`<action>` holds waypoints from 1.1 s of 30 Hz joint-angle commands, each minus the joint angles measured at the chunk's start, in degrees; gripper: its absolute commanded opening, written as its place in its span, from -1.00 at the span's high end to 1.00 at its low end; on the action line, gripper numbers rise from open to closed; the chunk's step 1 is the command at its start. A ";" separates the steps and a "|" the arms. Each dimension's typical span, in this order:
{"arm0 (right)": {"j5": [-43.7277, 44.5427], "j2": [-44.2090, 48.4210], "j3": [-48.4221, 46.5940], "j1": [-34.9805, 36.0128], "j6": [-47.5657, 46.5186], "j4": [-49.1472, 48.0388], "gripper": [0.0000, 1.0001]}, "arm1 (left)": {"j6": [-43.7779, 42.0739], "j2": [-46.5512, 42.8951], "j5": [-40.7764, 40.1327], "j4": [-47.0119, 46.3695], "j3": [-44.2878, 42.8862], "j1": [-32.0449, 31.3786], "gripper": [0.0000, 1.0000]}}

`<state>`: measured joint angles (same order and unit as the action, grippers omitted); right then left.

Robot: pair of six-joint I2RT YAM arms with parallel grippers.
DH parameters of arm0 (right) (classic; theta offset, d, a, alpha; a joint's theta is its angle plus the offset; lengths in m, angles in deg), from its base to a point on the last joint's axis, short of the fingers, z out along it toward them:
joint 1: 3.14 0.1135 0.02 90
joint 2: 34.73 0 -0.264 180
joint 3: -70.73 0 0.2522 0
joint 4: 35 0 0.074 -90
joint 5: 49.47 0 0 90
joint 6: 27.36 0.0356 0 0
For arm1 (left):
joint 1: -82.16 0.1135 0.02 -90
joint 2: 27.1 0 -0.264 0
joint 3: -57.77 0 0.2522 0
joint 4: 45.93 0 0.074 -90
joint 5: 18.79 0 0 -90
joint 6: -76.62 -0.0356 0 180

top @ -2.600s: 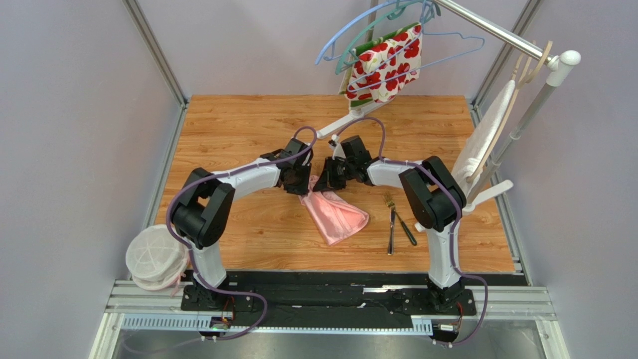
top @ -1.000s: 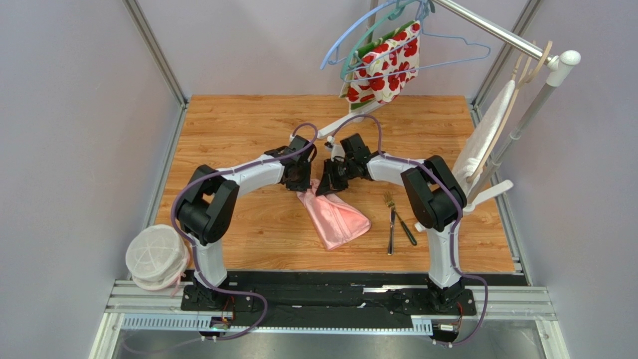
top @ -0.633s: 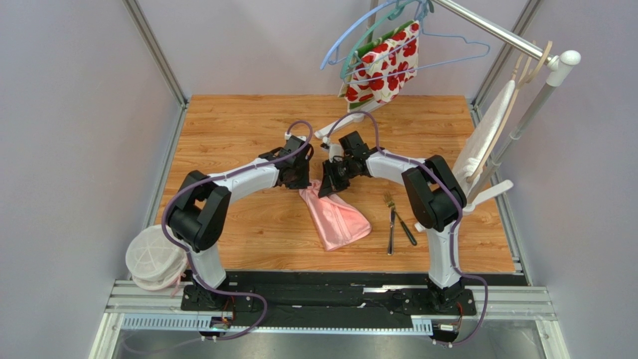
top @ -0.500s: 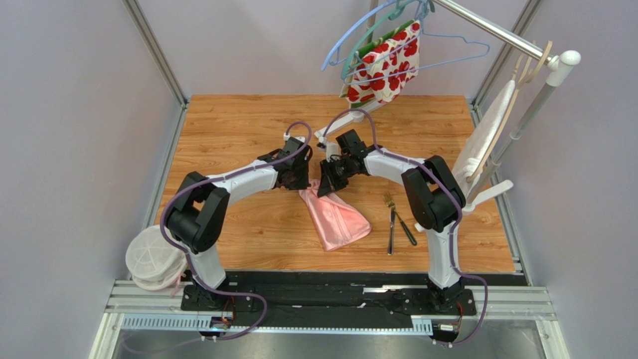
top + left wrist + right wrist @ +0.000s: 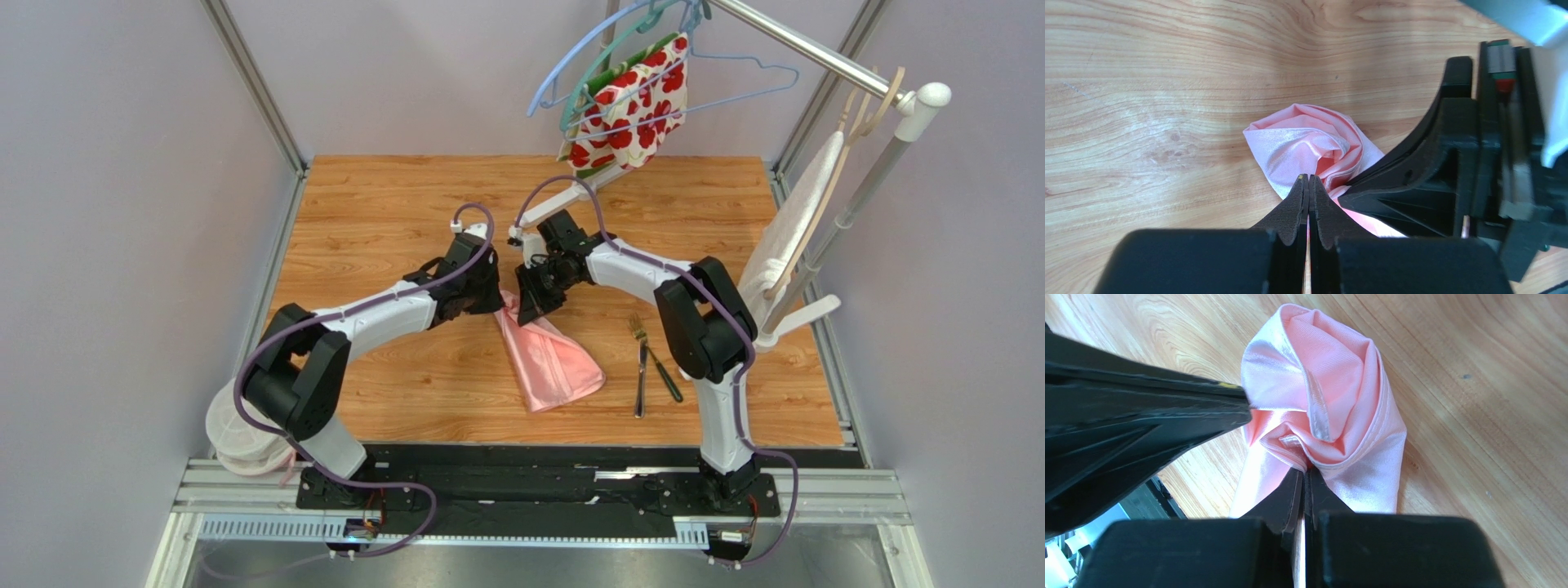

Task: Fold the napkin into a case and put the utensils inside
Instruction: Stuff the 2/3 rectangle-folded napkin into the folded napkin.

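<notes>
Near centre of the tabletop: the napkin, pink and shiny. Its near end lies flat on the wood. Its far end is drawn up into a twisted bunch.

Just right of it, not touching: the utensils. The fork and a darker thin piece lie in a narrow V, tines pointing away. No case formed yet, judging by the loose roll seen in both wrist views.

Further in: both arms meet over the bunched end. Left jaws are pressed together but empty, just above the napkin. Right jaws are clamped on a fold of it, almost nose to nose with the left.

Far edge: a red-and-white floral cloth hangs from hangers. A white cloth hangs at far right.

Risks, my judgement:
- The fabric is slick and the one pinch is small, so the fold could slip free if the right arm pulls unevenly.
- The twist may not shake out, which would give a crooked fold.
- The jaws are very close and could knock each other.
- A sweep to the right would drag cloth over the fork.
</notes>
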<state>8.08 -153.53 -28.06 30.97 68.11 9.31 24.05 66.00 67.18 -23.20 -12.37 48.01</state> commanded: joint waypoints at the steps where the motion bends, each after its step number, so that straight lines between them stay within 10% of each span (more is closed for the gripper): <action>1: 0.89 -1.17 -1.28 0.61 -0.29 1.27 1.00 | 1.33 -2.92 0.78 -5.97 1.36 -0.48 1.00; 14: 1.25 -3.63 -5.59 0.53 3.05 3.65 1.00 | -3.67 -2.05 2.28 0.07 -1.36 -1.80 1.00; 19: -0.60 -1.87 -2.95 -0.18 3.49 2.59 1.00 | -8.68 -1.43 -6.59 7.36 -2.51 -3.20 0.46; 33: -6.31 1.38 1.19 -4.05 9.02 -1.89 1.00 | -12.29 7.88 -5.37 11.33 -9.45 -5.40 0.27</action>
<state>4.21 -155.61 -27.21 27.56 75.02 10.34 13.97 72.49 62.08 -13.10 -18.38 43.27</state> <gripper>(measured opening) 0.011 0.364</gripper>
